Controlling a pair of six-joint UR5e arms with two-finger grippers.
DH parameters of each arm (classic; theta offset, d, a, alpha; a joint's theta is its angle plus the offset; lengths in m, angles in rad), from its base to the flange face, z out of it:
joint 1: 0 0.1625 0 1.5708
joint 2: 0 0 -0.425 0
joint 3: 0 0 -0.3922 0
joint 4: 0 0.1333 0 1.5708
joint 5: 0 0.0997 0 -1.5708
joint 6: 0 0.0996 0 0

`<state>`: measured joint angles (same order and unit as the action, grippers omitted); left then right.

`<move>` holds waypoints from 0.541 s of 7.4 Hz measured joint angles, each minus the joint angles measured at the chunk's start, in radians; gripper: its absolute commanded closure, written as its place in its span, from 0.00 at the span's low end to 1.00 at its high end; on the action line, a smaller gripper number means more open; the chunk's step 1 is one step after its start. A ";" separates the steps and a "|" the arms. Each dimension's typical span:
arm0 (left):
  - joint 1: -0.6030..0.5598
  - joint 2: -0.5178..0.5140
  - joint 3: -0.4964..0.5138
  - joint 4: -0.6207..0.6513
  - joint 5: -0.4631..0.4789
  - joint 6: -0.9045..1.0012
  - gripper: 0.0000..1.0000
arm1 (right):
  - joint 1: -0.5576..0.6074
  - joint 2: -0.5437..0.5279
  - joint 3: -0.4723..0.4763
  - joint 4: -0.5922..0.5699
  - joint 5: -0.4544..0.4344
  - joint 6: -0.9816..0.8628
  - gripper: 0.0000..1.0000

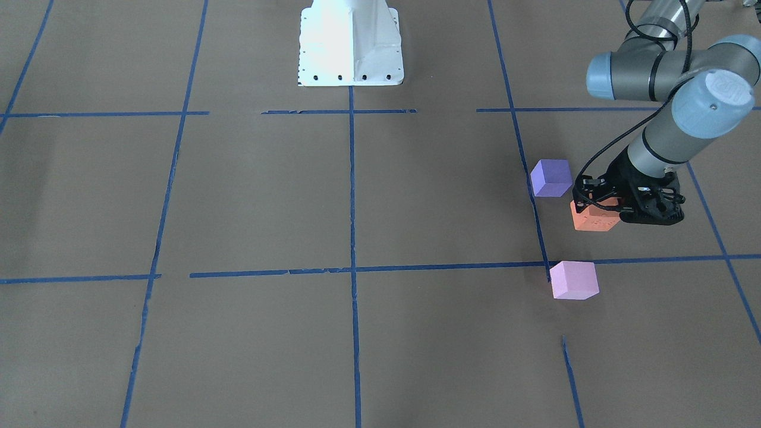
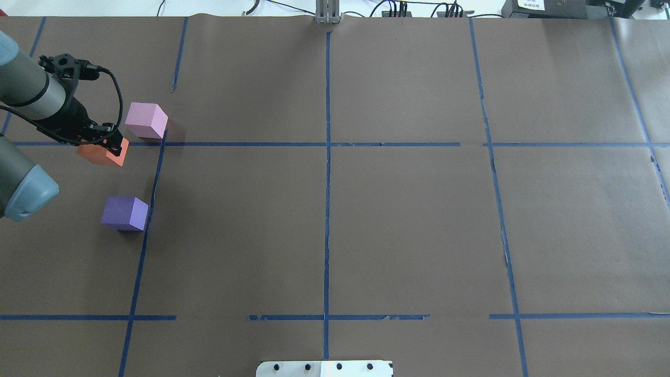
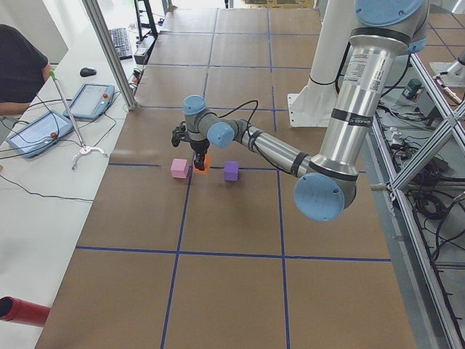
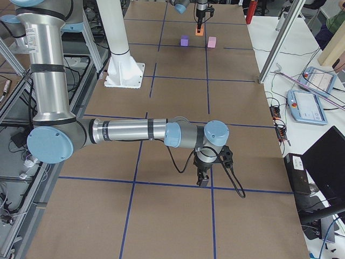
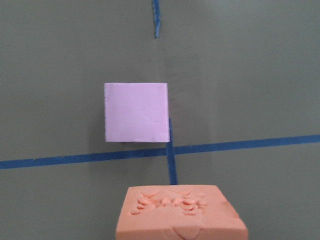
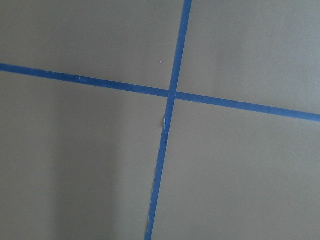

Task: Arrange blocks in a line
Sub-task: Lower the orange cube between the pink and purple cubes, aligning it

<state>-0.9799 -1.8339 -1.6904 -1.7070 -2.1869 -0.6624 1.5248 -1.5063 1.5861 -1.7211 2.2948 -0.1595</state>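
overhead view: all three blocks lie in the left part of the frame, along a vertical blue tape line (image 2: 138, 262). the pale pink block (image 2: 146, 120) is uppermost, just above the horizontal tape. the orange block (image 2: 97, 156) is below and left of it, near but not touching. the purple block (image 2: 124, 213) is lower still, apart from the orange one.

the left gripper (image 2: 107, 145) enters from the left edge and is down on the orange block, jaws clamped against its sides. the block hangs clear of the brown paper (image 2: 408, 220).

left wrist view: the orange block sits at bottom centre, its top face pitted. the pink block is at mid-frame above it, with a tape crossing between the two.

the right gripper (image 4: 204, 181) is at lower centre of the right side view, pointing down at the paper near a tape crossing. it is too small there, so cannot tell if the jaws are apart or together.
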 measured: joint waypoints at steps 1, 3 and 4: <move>0.004 -0.009 0.028 -0.010 -0.005 -0.001 0.72 | 0.000 0.000 0.000 0.000 0.000 0.000 0.00; 0.017 -0.041 0.091 -0.044 -0.027 -0.006 0.72 | 0.000 0.000 0.000 0.000 0.000 0.000 0.00; 0.028 -0.050 0.114 -0.056 -0.032 -0.009 0.72 | 0.000 0.000 0.000 0.000 0.000 0.000 0.00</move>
<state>-0.9518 -1.8841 -1.5768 -1.7631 -2.2185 -0.6710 1.5248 -1.5064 1.5861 -1.7211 2.2949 -0.1595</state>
